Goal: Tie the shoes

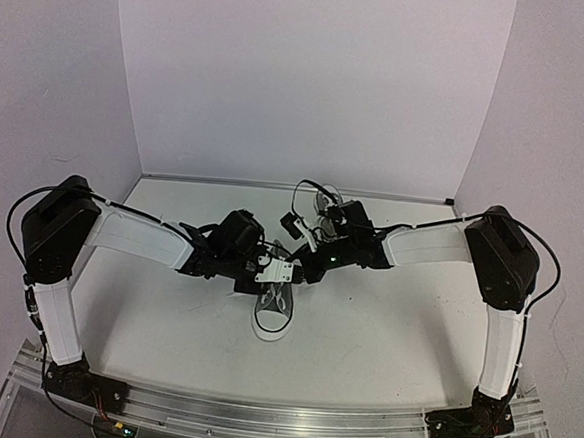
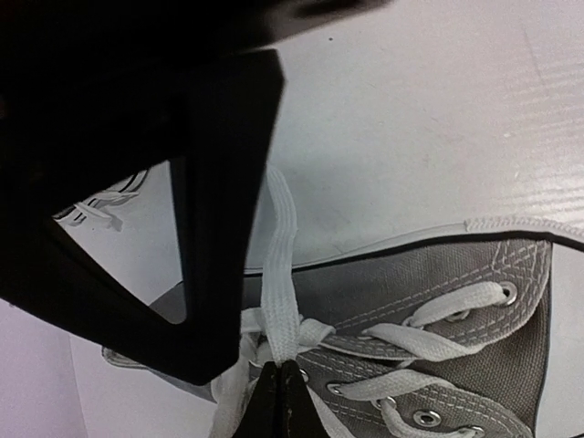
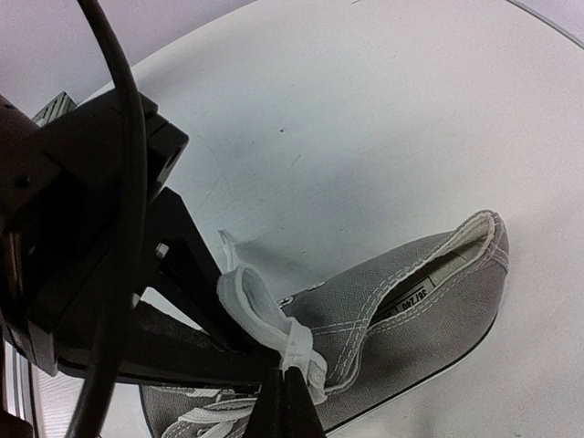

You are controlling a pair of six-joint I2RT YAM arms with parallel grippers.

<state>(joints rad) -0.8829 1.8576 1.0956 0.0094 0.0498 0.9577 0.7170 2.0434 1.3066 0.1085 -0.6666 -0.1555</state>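
One grey shoe (image 1: 272, 313) lies mid-table with its white toe cap toward the near edge, and both grippers meet over its laces. My left gripper (image 2: 279, 367) is shut on a flat white lace (image 2: 279, 246) that runs straight up from the knot area of the shoe (image 2: 438, 292). A loop of white lace (image 3: 251, 306) beside the shoe's (image 3: 411, 310) open collar sits pinched in my shut right gripper (image 3: 290, 376). In the top view the left gripper (image 1: 280, 271) and right gripper (image 1: 304, 264) nearly touch. A second shoe (image 1: 325, 203) sits behind, partly hidden by the right arm.
The right gripper's black body (image 2: 182, 182) fills the left of the left wrist view, and the left arm's body and cable (image 3: 91, 228) fill the left of the right wrist view. White walls (image 1: 312, 80) enclose the table on three sides.
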